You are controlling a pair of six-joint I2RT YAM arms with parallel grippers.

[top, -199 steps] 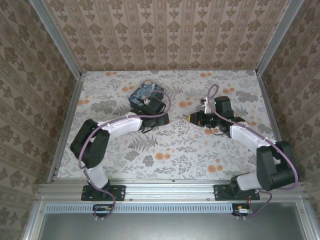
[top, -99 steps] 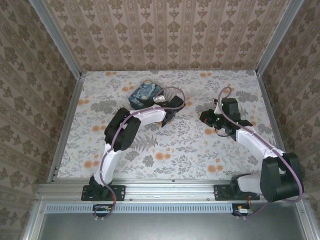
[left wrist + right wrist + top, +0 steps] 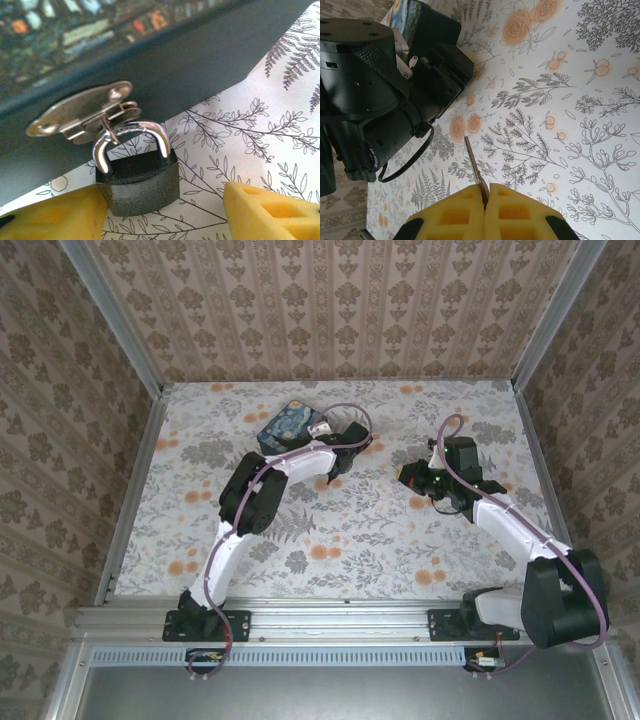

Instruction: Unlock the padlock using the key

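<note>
Two wrist views: L gripper [image 3: 162, 212] spread open astride padlock [image 3: 137, 176] hung on hasp [image 3: 80, 112] of box [image 3: 165, 65], one pad [image 3: 55, 215] seemingly touching it; R gripper [image 3: 485, 210] clenched on key [image 3: 473, 162].

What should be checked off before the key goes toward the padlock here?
1. Key gripped: ok. The right tool is shut on the key, with the blade pointing out.
2. Padlock in place: ok. The padlock hangs by its shackle from the hasp of the box.
3. Padlock steadied: not ok. The left tool is open, and its fingers flank the lock body.
4. Keyhole facing the key: cannot tell, because the lock's underside is hidden.
5. Key at the lock: not ok. In the top view the right tool is apart from the box.
</note>
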